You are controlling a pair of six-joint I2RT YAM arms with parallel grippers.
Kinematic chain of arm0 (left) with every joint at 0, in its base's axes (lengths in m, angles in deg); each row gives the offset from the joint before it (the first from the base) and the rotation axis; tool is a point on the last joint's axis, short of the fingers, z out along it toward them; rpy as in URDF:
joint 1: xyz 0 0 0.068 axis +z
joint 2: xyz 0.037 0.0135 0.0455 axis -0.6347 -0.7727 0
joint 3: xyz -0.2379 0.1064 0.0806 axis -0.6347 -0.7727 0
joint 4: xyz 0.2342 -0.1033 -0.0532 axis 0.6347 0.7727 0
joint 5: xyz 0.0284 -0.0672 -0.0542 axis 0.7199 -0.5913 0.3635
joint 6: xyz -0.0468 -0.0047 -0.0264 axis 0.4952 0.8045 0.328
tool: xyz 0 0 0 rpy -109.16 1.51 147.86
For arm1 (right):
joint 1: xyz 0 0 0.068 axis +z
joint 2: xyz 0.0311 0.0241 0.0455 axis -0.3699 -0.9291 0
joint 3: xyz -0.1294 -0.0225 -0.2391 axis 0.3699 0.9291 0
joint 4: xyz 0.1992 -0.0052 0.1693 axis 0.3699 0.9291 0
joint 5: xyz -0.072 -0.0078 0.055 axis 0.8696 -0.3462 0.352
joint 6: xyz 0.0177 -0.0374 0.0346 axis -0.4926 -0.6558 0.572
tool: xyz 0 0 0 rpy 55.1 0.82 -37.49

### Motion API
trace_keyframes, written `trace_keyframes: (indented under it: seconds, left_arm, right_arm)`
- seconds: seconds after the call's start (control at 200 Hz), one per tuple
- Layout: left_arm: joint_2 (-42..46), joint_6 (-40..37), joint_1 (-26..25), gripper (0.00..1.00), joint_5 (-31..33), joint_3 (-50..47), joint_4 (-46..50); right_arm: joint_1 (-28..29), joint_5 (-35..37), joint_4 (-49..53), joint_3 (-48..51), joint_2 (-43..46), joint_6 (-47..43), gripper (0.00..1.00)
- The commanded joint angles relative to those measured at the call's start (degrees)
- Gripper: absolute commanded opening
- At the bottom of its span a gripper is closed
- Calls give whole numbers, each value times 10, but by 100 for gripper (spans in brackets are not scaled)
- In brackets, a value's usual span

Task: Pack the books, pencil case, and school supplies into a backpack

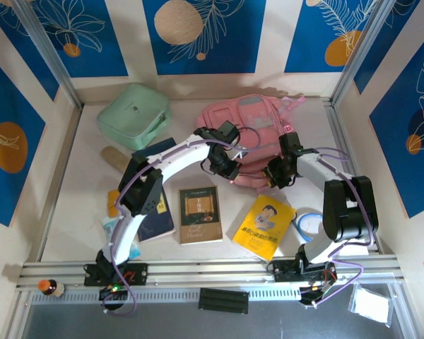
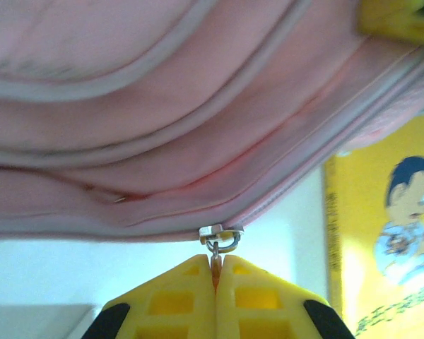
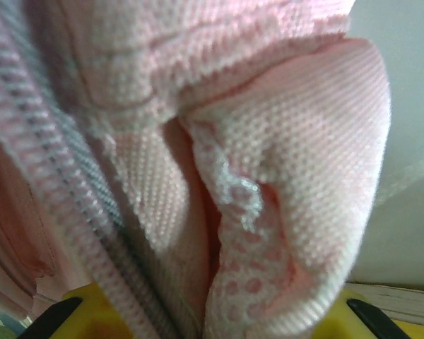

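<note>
The backpack (image 1: 251,127) lies at the far side, right of centre, with a zip case (image 1: 133,115) to its left. The pencil case (image 1: 115,157) lies just near of the zip case. Three books lie nearer in a row: left book (image 1: 159,222), middle book (image 1: 200,214), right book (image 1: 263,226).

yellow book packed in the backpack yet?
No, the yellow book lies flat on the table, outside the pink backpack.
</note>
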Motion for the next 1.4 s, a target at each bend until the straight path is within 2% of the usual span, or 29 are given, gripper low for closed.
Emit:
trace_keyframes:
  seconds: [0.0, 0.135, 0.43, 0.78, 1.0, 1.11, 1.22, 1.395]
  left_arm:
    - [10, -41, 33, 0, 77, 2, 77]
    - [3, -47, 64, 0, 115, 13, 81]
    - [-51, 1, 140, 0, 114, 62, 17]
    - [-113, 28, 162, 0, 169, 152, -34]
    - [-74, 57, 169, 37, 172, 136, -43]
    - [-20, 96, 176, 45, 139, 112, -35]
    - [54, 110, 178, 52, 134, 49, -52]
    - [176, 143, 183, 64, 130, -94, -103]
  right_arm:
    - [-10, 41, 11, -7, 30, -22, 26]
    - [-4, 57, 20, -12, 46, -30, 26]
    - [7, 44, 5, -13, 86, -37, 26]
    - [43, -16, -48, -10, 66, 9, 26]
    - [92, -43, -98, -44, 0, 39, 27]
    - [106, -48, -114, -64, -40, 49, 27]
    - [123, -43, -121, -91, -71, 32, 29]
    - [149, -41, -92, -124, -86, -68, 47]
